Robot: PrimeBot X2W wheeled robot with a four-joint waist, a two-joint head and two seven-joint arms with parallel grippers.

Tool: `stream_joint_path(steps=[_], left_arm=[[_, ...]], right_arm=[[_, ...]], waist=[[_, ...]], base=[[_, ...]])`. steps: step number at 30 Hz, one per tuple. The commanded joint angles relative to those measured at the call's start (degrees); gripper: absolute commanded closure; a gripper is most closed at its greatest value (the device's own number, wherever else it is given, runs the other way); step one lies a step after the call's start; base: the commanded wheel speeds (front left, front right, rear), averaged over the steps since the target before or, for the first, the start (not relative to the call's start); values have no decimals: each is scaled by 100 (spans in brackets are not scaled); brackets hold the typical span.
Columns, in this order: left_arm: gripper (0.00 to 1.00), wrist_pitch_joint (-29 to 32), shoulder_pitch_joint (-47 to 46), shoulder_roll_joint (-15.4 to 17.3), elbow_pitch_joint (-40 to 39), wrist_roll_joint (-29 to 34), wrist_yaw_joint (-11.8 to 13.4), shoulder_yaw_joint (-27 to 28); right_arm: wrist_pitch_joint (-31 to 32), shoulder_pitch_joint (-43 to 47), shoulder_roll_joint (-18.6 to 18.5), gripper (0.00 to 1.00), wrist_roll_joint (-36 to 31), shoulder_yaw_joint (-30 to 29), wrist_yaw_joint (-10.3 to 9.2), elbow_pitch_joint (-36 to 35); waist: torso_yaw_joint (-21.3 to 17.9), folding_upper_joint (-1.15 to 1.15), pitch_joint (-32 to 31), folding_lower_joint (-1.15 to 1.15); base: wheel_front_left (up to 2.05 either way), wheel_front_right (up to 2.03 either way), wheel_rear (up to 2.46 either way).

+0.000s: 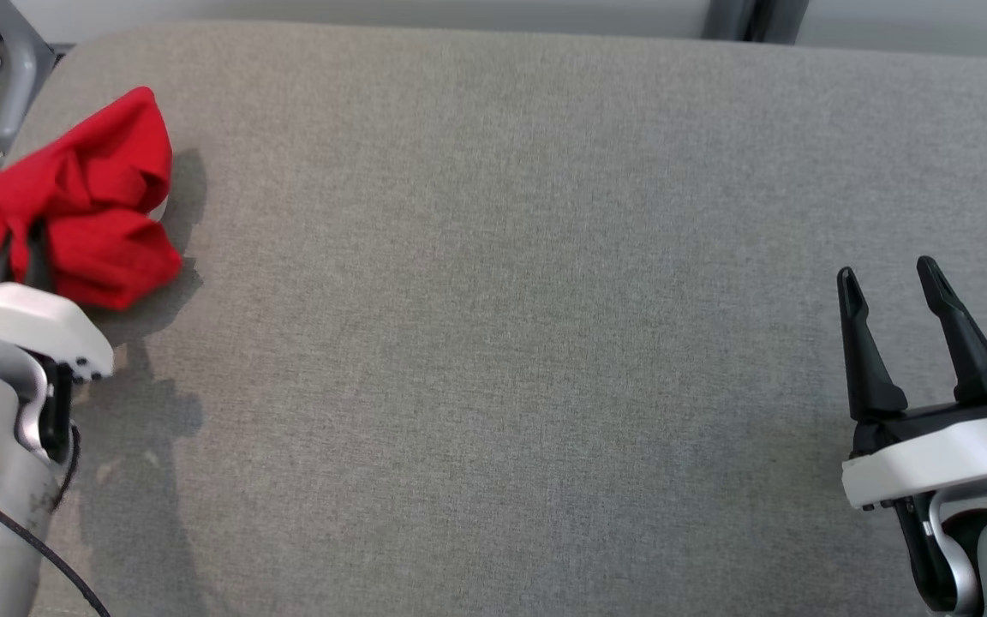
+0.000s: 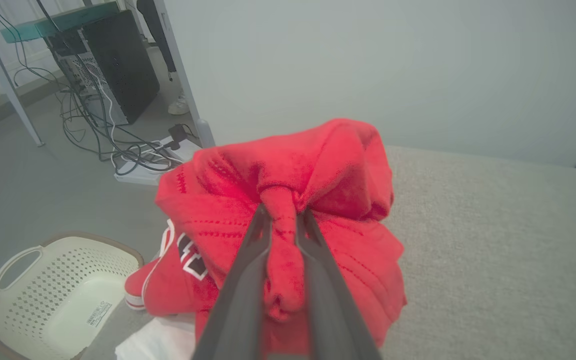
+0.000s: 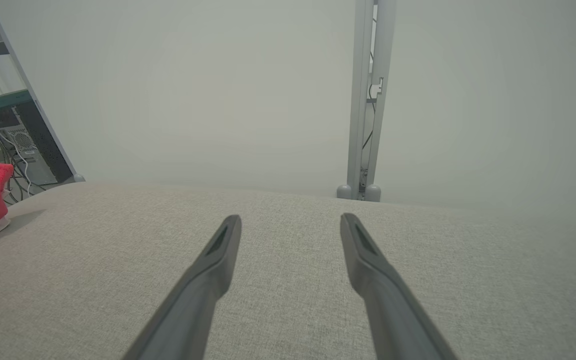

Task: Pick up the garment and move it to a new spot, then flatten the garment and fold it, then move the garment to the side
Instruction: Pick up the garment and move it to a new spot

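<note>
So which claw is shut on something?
The left claw: its fingers pinch a bunched fold of the red garment. The right claw stands open over the grey surface, holding nothing.

Lighting was bright and diffuse. The garment (image 1: 91,197) cast a soft shadow to its right onto the grey cushion (image 1: 493,300). In both wrist views, haze washed out the wall (image 2: 418,65) beyond the garment; its red was oversaturated.
</note>
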Motion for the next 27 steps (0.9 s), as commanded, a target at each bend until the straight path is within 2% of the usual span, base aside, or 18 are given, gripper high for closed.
stream_joint_path(steps=[1, 11, 20, 22, 27], left_arm=[[100, -37, 8, 90, -202, 69, 74, 64], [100, -9, 1228, 400, -2922, 454, 883, 431], [100, 594, 2461, 612, -5612, 776, 1803, 294], [100, 758, 2629, 662, -6073, 877, 1925, 205], [100, 1114, 2677, 652, -6749, 1089, 1943, -198]], right_arm=[[-53, 70, -1, 0, 33, -30, -2, 9], [-60, 398, 17, 0, 145, -33, -2, 40], [-75, 490, 18, 0, 254, -14, -2, -4], [-72, 458, 17, 0, 259, -7, -2, -23], [-110, 341, 18, 0, 321, 46, -2, -58]], waist=[[5, 0, -163, 0], [-208, 0, -738, 0], [-586, 0, -825, 0], [-721, 0, -793, 0], [-1149, 0, -619, 0]], base=[[0, 0, 0], [0, 0, 0], [0, 0, 0], [0, 0, 0], [0, 0, 0]])
